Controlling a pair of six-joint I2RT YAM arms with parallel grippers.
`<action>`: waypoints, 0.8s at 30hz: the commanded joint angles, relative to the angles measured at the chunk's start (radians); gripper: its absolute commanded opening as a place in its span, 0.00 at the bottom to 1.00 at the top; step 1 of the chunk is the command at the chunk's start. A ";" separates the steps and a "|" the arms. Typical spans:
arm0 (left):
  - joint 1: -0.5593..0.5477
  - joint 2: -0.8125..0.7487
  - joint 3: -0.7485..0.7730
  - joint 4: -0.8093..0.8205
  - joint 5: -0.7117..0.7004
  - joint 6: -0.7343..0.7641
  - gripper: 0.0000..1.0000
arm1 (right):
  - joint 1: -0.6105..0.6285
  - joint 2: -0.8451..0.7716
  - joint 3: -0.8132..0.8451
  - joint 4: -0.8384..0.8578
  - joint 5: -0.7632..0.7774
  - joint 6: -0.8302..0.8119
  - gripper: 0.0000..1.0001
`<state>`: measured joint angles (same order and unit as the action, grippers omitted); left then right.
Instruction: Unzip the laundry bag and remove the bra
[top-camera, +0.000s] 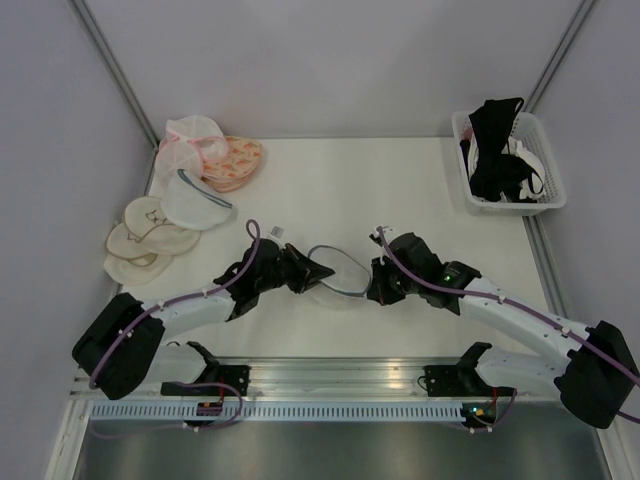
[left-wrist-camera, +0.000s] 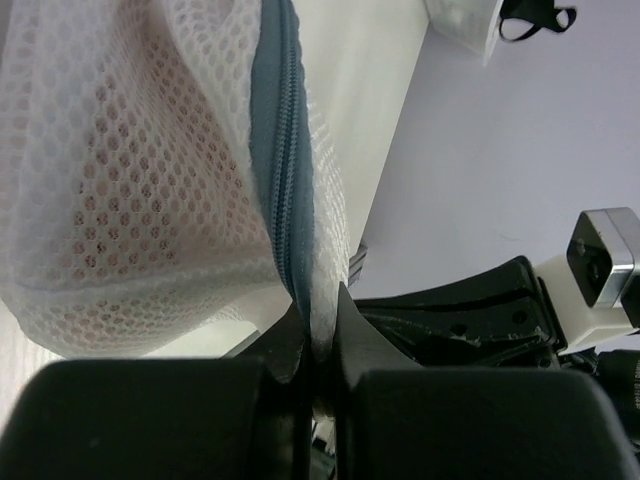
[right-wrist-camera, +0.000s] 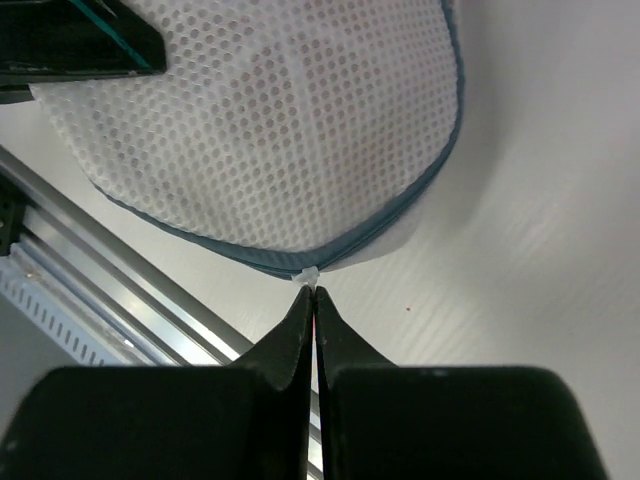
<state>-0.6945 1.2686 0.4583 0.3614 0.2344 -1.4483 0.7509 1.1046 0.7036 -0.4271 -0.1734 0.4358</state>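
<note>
While zipped, laundry bag (top-camera: 343, 270) between left claw (top-camera: 324, 272) and right claw (top-camera: 375, 284).

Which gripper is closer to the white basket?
Right. The right gripper is at the laundry bag's right edge, with the basket farther back on its right. The left gripper is at the bag's left edge, farther off.

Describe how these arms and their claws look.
The left arm and right arm are white links between black joints, each trailing a thin purple cable. The left claw and right claw are matte black and tapering. A green light glows on the right arm.
</note>
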 joint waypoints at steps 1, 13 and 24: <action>0.058 0.064 0.029 0.056 0.150 0.123 0.02 | 0.004 -0.014 0.042 -0.125 0.165 -0.026 0.00; 0.181 0.512 0.528 0.137 0.640 0.364 0.12 | 0.002 -0.005 0.071 -0.090 0.111 -0.016 0.00; 0.208 0.431 0.464 -0.065 0.545 0.474 0.31 | 0.004 0.001 0.094 -0.067 0.167 0.009 0.00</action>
<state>-0.5045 1.7386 0.9550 0.3523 0.7658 -1.0595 0.7528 1.1076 0.7410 -0.4908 -0.0647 0.4263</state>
